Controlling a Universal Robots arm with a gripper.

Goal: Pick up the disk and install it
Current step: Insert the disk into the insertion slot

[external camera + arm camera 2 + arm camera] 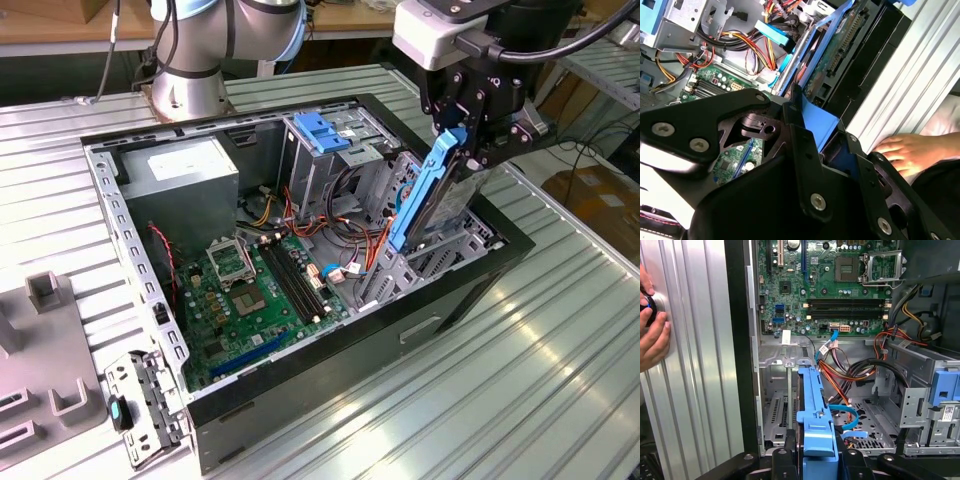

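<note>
Case [340, 385] on table [560, 380]. Inside, exterior view's left: power supply [185, 175] far, motherboard [250, 300] nearer. Far centre: drive cage [330, 150]. Exterior view's right: disk [428, 195] on edge, held in gripper [468, 135].

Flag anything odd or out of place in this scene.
A person's hand rests on the table beside the case, close to the arm's work. The disk, clamped in the gripper, hangs tilted, not level.

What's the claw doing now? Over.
Roger: claw shut on disk. Disk tilted, low end in open case. Loose cables beside it. Person's hand on table.
</note>
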